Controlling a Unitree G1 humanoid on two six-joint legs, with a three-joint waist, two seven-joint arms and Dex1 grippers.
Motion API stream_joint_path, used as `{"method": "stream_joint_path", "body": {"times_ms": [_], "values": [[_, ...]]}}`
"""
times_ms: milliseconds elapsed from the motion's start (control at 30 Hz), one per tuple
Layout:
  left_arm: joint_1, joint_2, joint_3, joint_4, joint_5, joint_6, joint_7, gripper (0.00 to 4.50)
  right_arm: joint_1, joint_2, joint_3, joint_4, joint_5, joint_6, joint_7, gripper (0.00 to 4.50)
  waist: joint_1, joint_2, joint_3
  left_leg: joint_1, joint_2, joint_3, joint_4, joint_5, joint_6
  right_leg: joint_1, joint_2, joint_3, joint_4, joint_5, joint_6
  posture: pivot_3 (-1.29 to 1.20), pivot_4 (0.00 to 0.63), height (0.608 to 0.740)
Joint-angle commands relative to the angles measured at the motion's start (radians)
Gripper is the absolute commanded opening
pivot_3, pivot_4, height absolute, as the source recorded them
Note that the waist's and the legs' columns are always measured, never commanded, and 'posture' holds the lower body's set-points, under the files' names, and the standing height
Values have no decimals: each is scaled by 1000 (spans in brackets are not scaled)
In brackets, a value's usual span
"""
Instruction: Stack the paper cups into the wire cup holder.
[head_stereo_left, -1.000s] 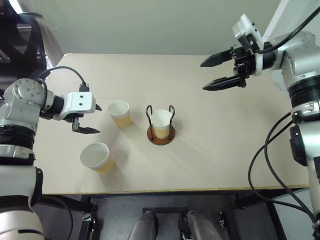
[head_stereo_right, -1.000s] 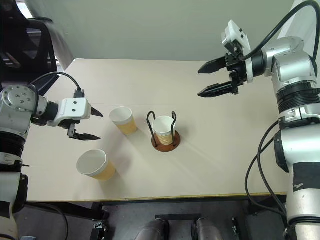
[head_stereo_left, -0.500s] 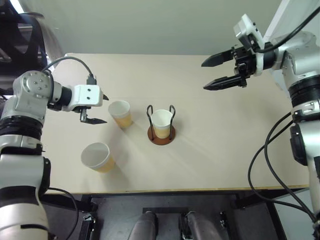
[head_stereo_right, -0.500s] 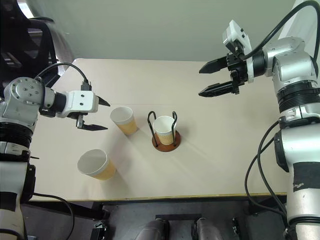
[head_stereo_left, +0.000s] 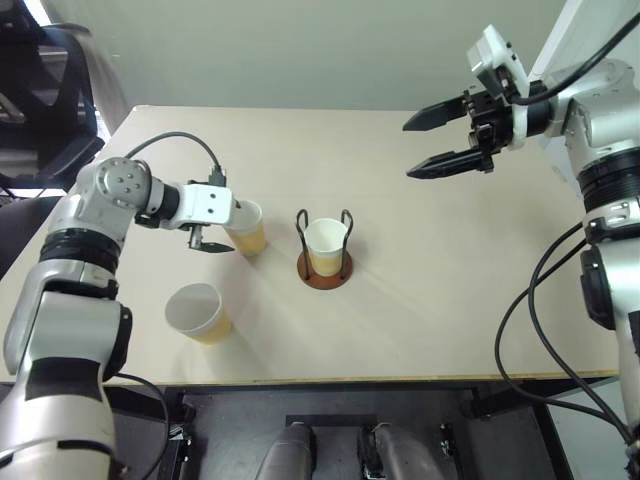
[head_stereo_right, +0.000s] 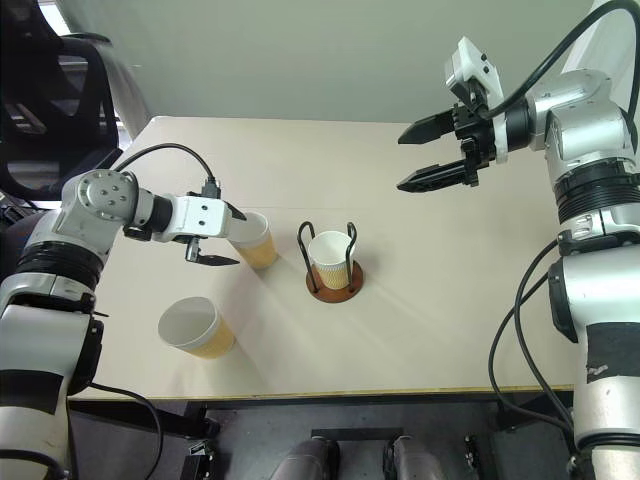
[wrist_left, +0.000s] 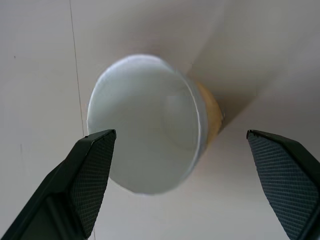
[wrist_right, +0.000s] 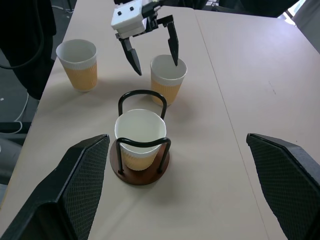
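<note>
Here, in the head views, the wire cup holder (head_stereo_left: 324, 268) stands near the middle of the table (head_stereo_left: 420, 300) with one paper cup (head_stereo_left: 325, 243) seated upright between its two loops. A second cup (head_stereo_left: 246, 226) stands just at the holder's 9 o'clock, apart from it, and a third cup (head_stereo_left: 199, 312) sits toward 8 o'clock, nearer the table's front edge. The left gripper (head_stereo_left: 222, 226) hangs at the second cup with its fingers spread wide, one over the rim and one beside the wall; whether they touch it cannot be told. The right gripper (head_stereo_left: 432, 143) is raised at about 1 o'clock from the holder, fingers parted, holding nothing.

In the left wrist view, the second cup's white mouth lies between the two spread fingertips (wrist_left: 90, 165).

In the right wrist view, the holder with its cup sits between the wide-set fingers (wrist_right: 80, 180), the left gripper straddling the second cup's rim beyond it.
</note>
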Motion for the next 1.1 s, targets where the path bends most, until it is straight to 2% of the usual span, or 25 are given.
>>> {"method": "stream_joint_path", "body": {"times_ms": [33, 200, 400, 433, 767, 1100], "values": [[-29, -4, -3, 18, 7, -29, 2, 4118, -25, -13, -29, -33, 6, -3, 4, 4500, 0, 0, 0, 0, 0, 0, 0, 0, 0, 0, 0, 0, 0, 0, 0, 0, 150, 740], [-26, -6, -6, 25, -5, -33, -71, 2530, -25, -16, -29, -34, 0, -4, 4, 4500, 1, 0, 0, 0, 0, 0, 1, 0, 0, 0, 0, 0, 0, 0, 1, 0, 150, 740], [-23, 18, 3, 8, -33, -11, -221, 231, -34, -10, -18, -5, 0, -16, 4, 4500, 1, 0, 0, -1, 0, 0, 1, 0, 1, 0, 0, 0, 0, 1, 1, 0, 150, 740], [-24, 25, 0, 3, -28, -4, -235, 62, -37, -9, -14, 5, 3, -17, 4, 4500, 1, 0, 0, -1, 0, 0, 1, 0, 1, 0, 0, 0, 0, 1, 1, 0, 150, 740], [-38, 85, 6, -72, -78, 101, -354, 62, -29, 6, -29, 147, -16, -137, 4, 4500, 1, 0, 0, -1, 0, 0, 1, 0, 2, 0, 0, 0, 0, 1, 1, 0, 150, 740], [-106, 145, -70, -166, -253, 291, -354, 62, 93, -14, -39, 118, 99, -249, 4, 4500, 3, 0, 0, -1, -1, 0, 2, 0, 3, 0, -1, 0, -1, 1, 2, 0, 150, 740]]}}
